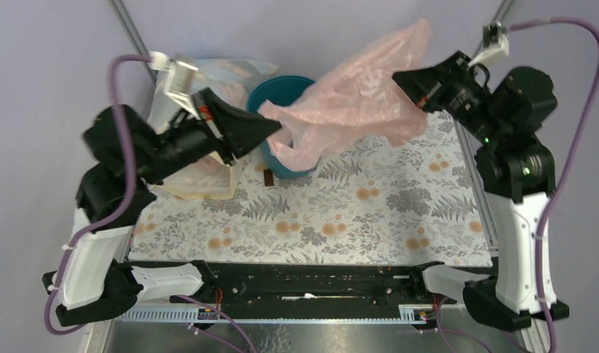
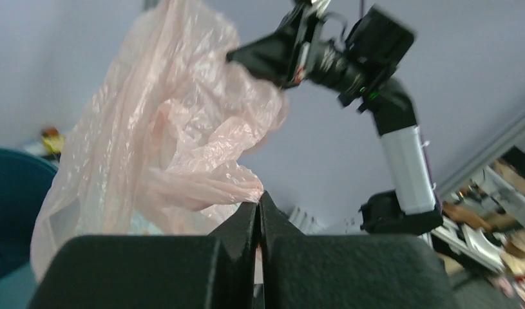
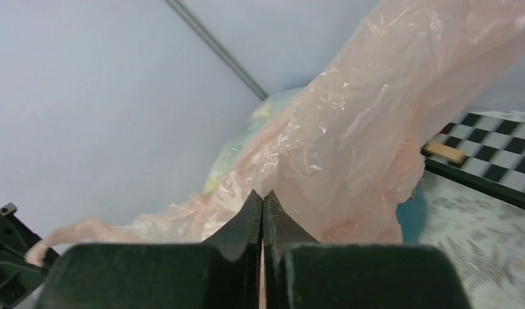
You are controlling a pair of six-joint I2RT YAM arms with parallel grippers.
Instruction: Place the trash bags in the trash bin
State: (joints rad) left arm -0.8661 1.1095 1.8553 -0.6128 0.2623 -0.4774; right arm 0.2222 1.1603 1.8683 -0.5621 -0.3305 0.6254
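Left claw (image 1: 276, 126) clenched on one end of the trash bag (image 1: 355, 95), right claw (image 1: 400, 76) pinching the other. The film hangs stretched above the trash bin (image 1: 280, 90) near the worktop's far edge. Danger: slack is draping outside the rim, so an uneven drop could spill it or snag and tip the bin.

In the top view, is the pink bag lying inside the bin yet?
No, the bag is stretched in the air above the bin, pinched by left fingers and right fingers.
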